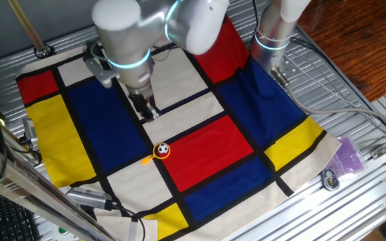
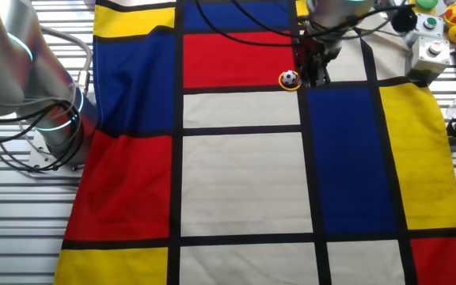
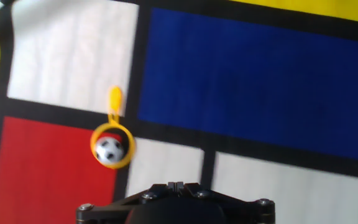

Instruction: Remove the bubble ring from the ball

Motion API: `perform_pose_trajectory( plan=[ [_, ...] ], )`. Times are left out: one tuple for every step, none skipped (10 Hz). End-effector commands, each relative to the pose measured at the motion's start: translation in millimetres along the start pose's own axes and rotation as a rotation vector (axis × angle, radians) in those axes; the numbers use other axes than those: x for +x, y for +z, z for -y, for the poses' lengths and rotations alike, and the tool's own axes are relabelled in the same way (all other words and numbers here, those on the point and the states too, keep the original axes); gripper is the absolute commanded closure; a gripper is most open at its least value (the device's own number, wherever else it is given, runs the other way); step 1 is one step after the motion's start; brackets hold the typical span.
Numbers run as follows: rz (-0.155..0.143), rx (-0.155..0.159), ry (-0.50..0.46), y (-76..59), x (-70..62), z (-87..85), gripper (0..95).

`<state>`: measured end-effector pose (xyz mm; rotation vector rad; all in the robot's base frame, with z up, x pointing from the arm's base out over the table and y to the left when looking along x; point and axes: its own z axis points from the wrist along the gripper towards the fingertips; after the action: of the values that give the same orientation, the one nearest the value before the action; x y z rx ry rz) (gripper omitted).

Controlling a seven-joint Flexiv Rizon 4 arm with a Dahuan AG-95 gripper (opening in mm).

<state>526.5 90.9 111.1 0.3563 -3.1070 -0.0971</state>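
Note:
The ball [image 1: 162, 150], white with black patches, sits on the checked cloth [image 1: 206, 154] at a corner of a red square. The bubble ring [image 1: 155, 155] lies flat around it, its handle pointing away toward the white square. In the hand view the ball [image 3: 109, 150] sits inside the orange-yellow ring [image 3: 131, 147], with the handle pointing up the frame. In the other fixed view the ball [image 2: 290, 77] lies just left of my gripper [image 2: 315, 75]. My gripper [image 1: 149, 110] hangs above the cloth a short way from the ring. Its fingertips [image 3: 168, 185] are together and hold nothing.
A second arm's base [image 1: 273, 33] stands at the cloth's far edge, also in the other fixed view [image 2: 54, 119], with cables beside it. A purple object [image 1: 348, 155] and a round metal part [image 1: 330, 179] lie off the cloth. A button box [image 2: 434, 49] stands at the side.

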Motion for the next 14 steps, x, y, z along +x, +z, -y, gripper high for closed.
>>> perform_pose_trajectory(
  plan=[
    [-0.002,0.001,0.002,5.6,-0.6,-11.8,95.0],
    [-0.001,0.001,0.000,7.2,-0.6,-14.8,95.0],
    [-0.003,0.001,-0.005,7.5,-0.9,-15.0,95.0],
    [-0.001,0.001,-0.017,8.0,-1.0,-14.9,95.0],
    [0.002,0.003,-0.021,8.0,-1.0,-14.9,95.0],
    [0.003,0.003,-0.026,8.0,-1.0,-14.9,95.0],
    [-0.002,0.004,-0.028,8.0,-0.9,-14.9,95.0],
    [-0.011,0.005,-0.035,8.0,-0.9,-14.9,95.0],
    [-0.014,0.004,-0.031,5.1,-2.6,-9.2,95.0],
    [-0.018,-0.006,-0.062,5.1,-2.6,-9.2,95.0],
    [-0.019,-0.021,-0.101,5.1,-2.6,-9.2,95.0],
    [-0.018,-0.022,-0.116,5.1,-2.6,-9.2,95.0],
    [-0.018,-0.022,-0.123,5.1,-2.6,-9.2,95.0],
    [-0.026,-0.025,-0.160,5.1,-2.6,-9.2,95.0]
  ],
)
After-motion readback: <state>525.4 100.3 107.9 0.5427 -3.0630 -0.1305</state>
